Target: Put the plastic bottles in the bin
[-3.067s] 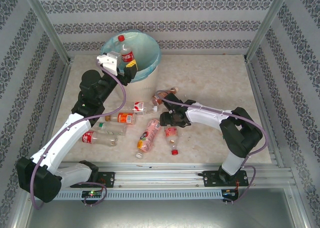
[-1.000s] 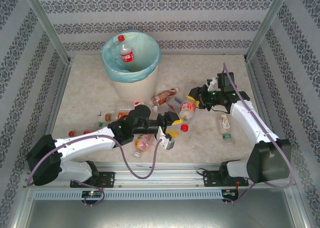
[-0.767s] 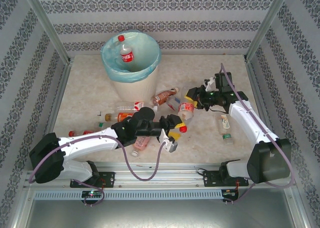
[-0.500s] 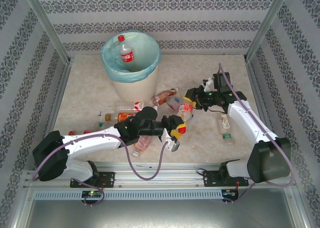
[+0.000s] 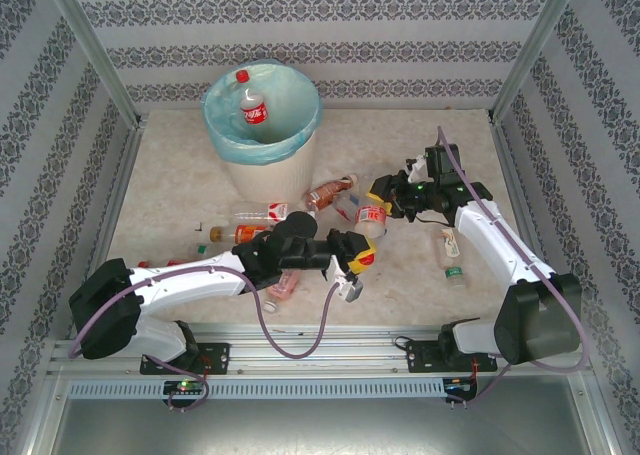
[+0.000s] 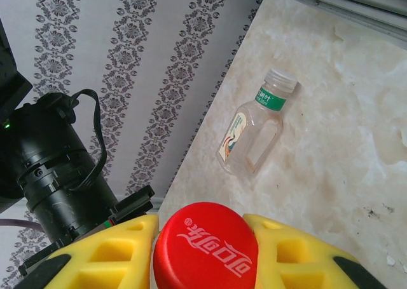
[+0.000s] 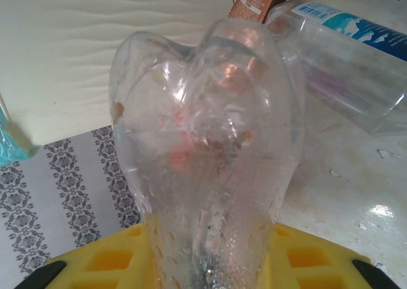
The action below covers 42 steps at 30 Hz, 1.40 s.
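The bin (image 5: 218, 127), cream-white with a blue-green liner, stands at the back left with one red-capped bottle (image 5: 250, 103) inside. Several plastic bottles lie on the table in front of it. My right gripper (image 5: 384, 195) is shut on a clear crumpled bottle (image 5: 373, 218), which in the right wrist view rises between the yellow fingers (image 7: 108, 263) as the same bottle (image 7: 203, 149). My left gripper (image 5: 358, 261) is shut on a red cap (image 6: 205, 248), with both yellow fingers (image 6: 108, 254) touching it. Whatever is below the cap is hidden.
A brown bottle (image 5: 328, 192), a white-and-red one (image 5: 262, 215), an orange-labelled one (image 5: 240, 233) and a pink one (image 5: 283, 283) lie mid-table. A green-labelled bottle (image 5: 450, 255) lies at the right, also seen as a bottle (image 6: 254, 133) in the left wrist view. Patterned walls enclose the table.
My left gripper slid right to the red cap and closed around it. My right gripper carried its clear bottle up and slightly right.
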Motion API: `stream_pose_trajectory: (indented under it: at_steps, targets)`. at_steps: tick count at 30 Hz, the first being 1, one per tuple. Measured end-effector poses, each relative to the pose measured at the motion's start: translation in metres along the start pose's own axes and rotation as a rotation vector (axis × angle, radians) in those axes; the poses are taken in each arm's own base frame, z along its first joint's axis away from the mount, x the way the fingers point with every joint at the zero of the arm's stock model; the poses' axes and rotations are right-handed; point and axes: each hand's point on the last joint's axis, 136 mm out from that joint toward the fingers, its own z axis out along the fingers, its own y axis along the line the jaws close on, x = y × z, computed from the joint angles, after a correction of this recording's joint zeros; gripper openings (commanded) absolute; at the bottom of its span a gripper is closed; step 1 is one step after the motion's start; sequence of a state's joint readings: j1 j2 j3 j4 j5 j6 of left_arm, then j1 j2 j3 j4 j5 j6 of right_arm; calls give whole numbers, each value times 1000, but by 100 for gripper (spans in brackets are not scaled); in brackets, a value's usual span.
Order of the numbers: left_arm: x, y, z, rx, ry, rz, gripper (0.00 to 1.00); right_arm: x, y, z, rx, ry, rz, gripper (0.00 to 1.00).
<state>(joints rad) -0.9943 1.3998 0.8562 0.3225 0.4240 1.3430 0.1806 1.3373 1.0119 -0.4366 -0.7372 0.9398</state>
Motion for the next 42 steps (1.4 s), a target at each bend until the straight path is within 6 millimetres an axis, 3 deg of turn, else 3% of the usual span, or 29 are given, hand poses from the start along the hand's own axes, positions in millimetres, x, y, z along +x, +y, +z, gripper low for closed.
stream_pose_trajectory:
  at_steps: [3, 7, 11, 15, 20, 25, 31, 36, 39, 42]
  targets:
    - [0, 4, 0, -15, 2, -11, 0, -1, -1, 0, 7, -9, 1, 76]
    - [2, 15, -1, -62, 14, -92, 0, -6, -4, -3, 11, -22, 12, 98]
    - [4, 39, -7, -130, 43, -216, 0, -21, -9, -15, 11, -74, 38, 98]
    - [1, 101, -29, -276, 42, -343, 0, -40, -11, -40, 20, -168, 40, 98]
    - [17, 191, -85, -536, 58, -530, 0, -54, -6, -66, 13, -265, 11, 98]
    - [54, 252, -153, -769, 57, -767, 0, -53, -7, -70, 16, -280, 2, 98]
    - [79, 298, -217, -942, 13, -970, 0, -46, -27, -62, 42, -259, 36, 98]
    - [99, 326, -266, -1073, -4, -1079, 0, -44, -29, -61, 44, -257, 38, 98]
    - [129, 335, -291, -1152, 39, -1144, 0, -45, -28, -61, 39, -261, 32, 98]
    - [177, 331, -313, -1227, 98, -1245, 0, -44, -29, -61, 39, -262, 31, 98]
